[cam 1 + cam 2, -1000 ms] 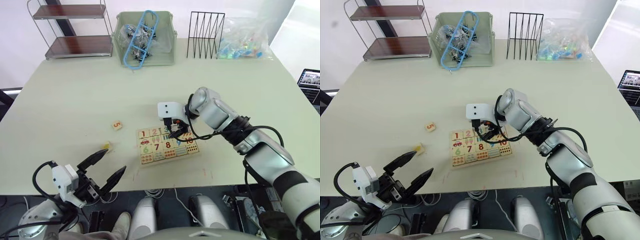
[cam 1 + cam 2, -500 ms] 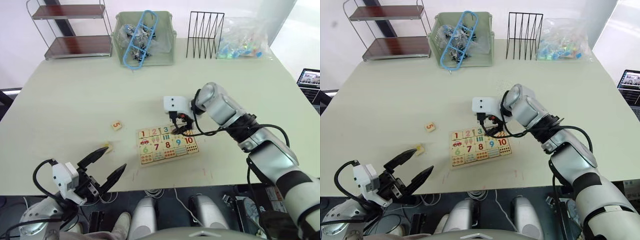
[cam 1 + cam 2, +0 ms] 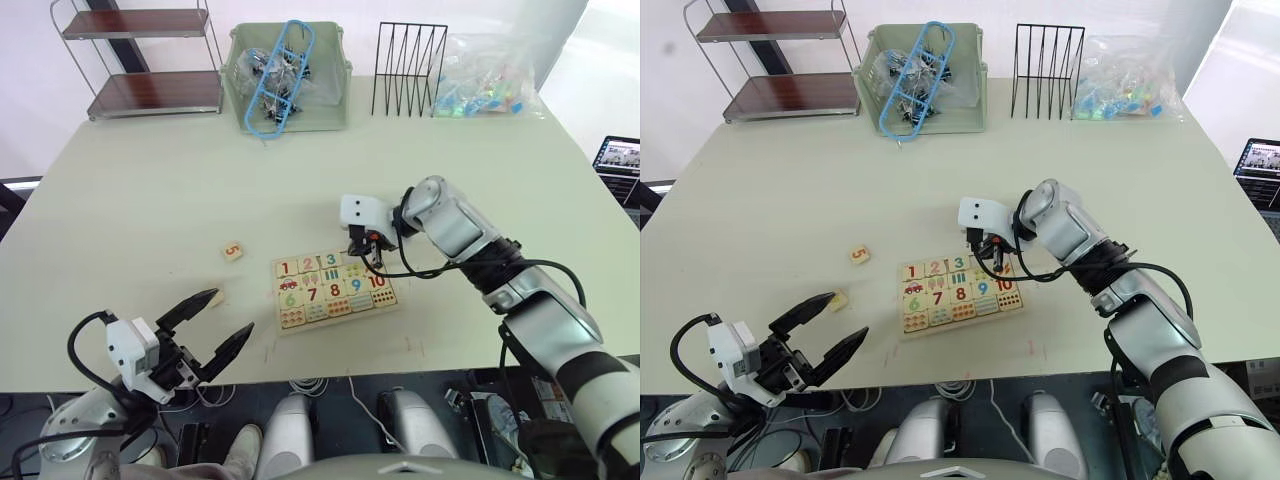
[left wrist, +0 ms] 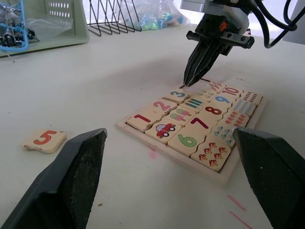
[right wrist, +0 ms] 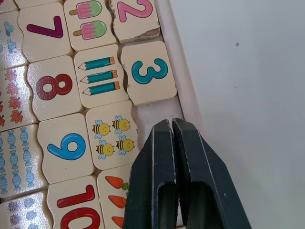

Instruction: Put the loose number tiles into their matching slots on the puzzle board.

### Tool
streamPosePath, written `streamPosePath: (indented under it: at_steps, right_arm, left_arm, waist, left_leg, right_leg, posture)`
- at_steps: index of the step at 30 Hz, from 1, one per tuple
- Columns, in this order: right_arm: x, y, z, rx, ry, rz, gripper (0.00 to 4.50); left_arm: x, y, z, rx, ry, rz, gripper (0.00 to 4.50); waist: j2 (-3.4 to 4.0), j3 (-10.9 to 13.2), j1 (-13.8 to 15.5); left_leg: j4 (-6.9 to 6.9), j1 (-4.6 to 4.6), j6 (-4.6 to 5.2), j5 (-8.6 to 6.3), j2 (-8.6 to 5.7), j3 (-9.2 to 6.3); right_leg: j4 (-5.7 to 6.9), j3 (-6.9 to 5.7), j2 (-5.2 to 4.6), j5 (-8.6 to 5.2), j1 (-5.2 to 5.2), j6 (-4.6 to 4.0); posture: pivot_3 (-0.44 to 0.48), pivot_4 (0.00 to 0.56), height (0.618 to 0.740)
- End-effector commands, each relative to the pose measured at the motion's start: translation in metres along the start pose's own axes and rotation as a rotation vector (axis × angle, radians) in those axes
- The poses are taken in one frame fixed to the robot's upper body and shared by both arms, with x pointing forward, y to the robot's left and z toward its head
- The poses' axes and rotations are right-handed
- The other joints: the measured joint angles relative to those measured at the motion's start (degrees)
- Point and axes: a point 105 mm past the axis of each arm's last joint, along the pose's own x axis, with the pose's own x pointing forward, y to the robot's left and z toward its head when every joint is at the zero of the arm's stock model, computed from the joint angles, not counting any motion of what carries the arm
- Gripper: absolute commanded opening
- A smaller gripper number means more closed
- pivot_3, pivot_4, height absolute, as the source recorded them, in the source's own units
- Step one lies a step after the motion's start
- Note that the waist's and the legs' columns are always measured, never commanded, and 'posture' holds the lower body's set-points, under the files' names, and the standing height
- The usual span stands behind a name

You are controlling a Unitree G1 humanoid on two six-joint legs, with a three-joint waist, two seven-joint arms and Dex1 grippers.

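The puzzle board (image 3: 340, 317) lies near the table's front middle. Tiles 1, 2 and 3 (image 5: 148, 71) sit in its top row. The slot (image 5: 153, 114) beside the 3 is bare. My right gripper (image 3: 372, 262) hangs just above that end of the row, shut and holding nothing; the slots beyond are hidden behind it. A loose tile with an orange 5 (image 3: 233, 251) lies left of the board. Another small pale tile (image 3: 839, 298), digit unreadable, lies by the far fingertip of my left gripper (image 3: 228, 313), which is open, low at the front left.
Along the far edge stand a metal shelf (image 3: 145, 60), a green basket (image 3: 290, 75) with a blue item, a black wire rack (image 3: 410, 70) and a clear bag of colourful pieces (image 3: 490, 85). A laptop (image 3: 620, 158) sits beyond the table's right side.
My right gripper has pulled back to the right from over the board's top row and gone from open to shut. The left gripper has hardly moved.
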Motion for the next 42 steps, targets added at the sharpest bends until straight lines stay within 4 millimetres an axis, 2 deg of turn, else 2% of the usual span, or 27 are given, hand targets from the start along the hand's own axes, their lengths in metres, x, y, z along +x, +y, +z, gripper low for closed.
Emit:
streamPosePath:
  at_steps: [1,12,42]
  right_arm:
    - [-0.0013,0.0008,0.0108,-0.054,-0.023,-0.013,0.09]
    - [0.0044,0.0042,0.0158,-0.054,-0.047,-0.005,0.09]
    - [0.0071,0.0053,0.0144,-0.052,-0.049,-0.004,0.09]
  left_arm:
    - [0.0001,-0.0005,0.0032,0.008,-0.007,-0.003,4.5]
    - [-0.0002,-0.002,0.0035,0.005,-0.006,0.001,4.5]
    - [0.003,-0.002,0.005,0.007,-0.008,-0.005,4.5]
  waist:
    - [0.0,0.0,0.0]
    - [0.01,0.0,0.01]
    - [0.01,0.01,0.01]
  left_leg:
    - [0.0,0.0,0.0,0.0,0.0,0.0]
    - [0.0,0.0,0.0,0.0,0.0,0.0]
    - [0.0,0.0,0.0,0.0,0.0,0.0]
  right_leg:
    - [0.0,0.0,0.0,0.0,0.0,0.0]
    - [0.0,0.0,0.0,0.0,0.0,0.0]
    - [0.0,0.0,0.0,0.0,0.0,0.0]
  posture:
    - [0.0,0.15,0.74]
    - [0.0,0.15,0.74]
    - [0.0,0.15,0.74]
